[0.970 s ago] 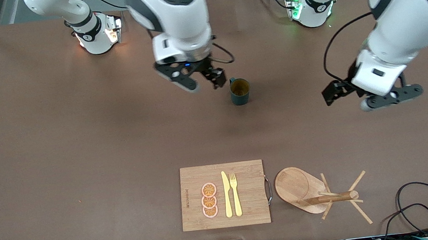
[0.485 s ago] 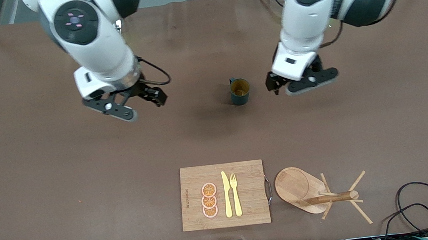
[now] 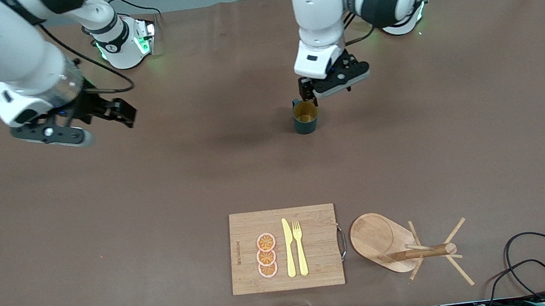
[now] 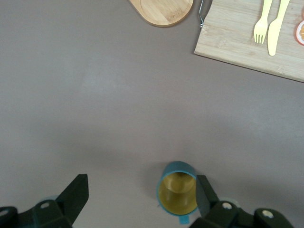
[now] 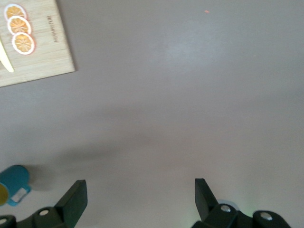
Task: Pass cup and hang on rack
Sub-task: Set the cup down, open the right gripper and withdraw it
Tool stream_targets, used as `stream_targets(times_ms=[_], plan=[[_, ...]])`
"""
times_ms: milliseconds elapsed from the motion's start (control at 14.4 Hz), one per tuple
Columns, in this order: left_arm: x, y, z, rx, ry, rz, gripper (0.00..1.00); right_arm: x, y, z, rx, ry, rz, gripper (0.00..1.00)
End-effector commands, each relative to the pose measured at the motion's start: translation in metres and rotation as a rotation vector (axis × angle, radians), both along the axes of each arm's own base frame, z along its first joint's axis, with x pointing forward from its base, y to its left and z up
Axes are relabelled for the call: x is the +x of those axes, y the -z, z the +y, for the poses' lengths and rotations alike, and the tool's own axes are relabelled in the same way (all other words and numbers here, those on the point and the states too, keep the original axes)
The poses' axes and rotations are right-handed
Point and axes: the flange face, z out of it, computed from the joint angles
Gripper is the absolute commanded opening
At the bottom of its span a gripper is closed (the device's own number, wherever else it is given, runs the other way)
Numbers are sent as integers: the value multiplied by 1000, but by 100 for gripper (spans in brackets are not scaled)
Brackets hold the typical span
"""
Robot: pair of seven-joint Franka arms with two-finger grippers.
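Near the table's point(image 3: 105, 218) edge closest to the front camera, a bamboo cutting board point(image 3: 314, 248) carries three orange slices point(image 3: 267, 256) in a row, a yellow knife point(image 3: 289, 247) and a yellow fork point(image 3: 299, 247) lying side by side. Just beside the board, toward the left arm's end, the rack point(image 3: 401, 247) stands upright, its oval base flat on the table and its post and thin pegs rising above it. Farther from the camera, about midway across the table, stands the cup point(image 3: 305, 117), upright: a small dark teal mug with ribbed sides, a loop handle and a yellowish-tan inside, holding nothing visible. The left gripper point(image 3: 329, 84) hangs well above the height of the cup's rim, its fingers point(image 4: 205, 194) spread wide and not gripping the cup. The right gripper point(image 3: 87, 124) hovers over bare table toward the right arm's end, well apart from the cup, its fingers point(image 5: 76, 197) also spread wide and holding nothing
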Motion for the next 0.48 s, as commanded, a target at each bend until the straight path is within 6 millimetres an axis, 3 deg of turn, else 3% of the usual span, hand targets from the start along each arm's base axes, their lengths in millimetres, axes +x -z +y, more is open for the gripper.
stream_targets(times_ms=[0, 139, 416], plan=[[-34, 23, -20, 28, 3, -61, 99, -5, 4, -47, 1, -56, -3, 100], [-63, 51, -42, 64, 17, -101, 99, 2, 3, -89, 6, -100, -4, 100], [-110, 104, -72, 88, -26, -175, 99, -9, -17, -129, 8, -134, -18, 100]])
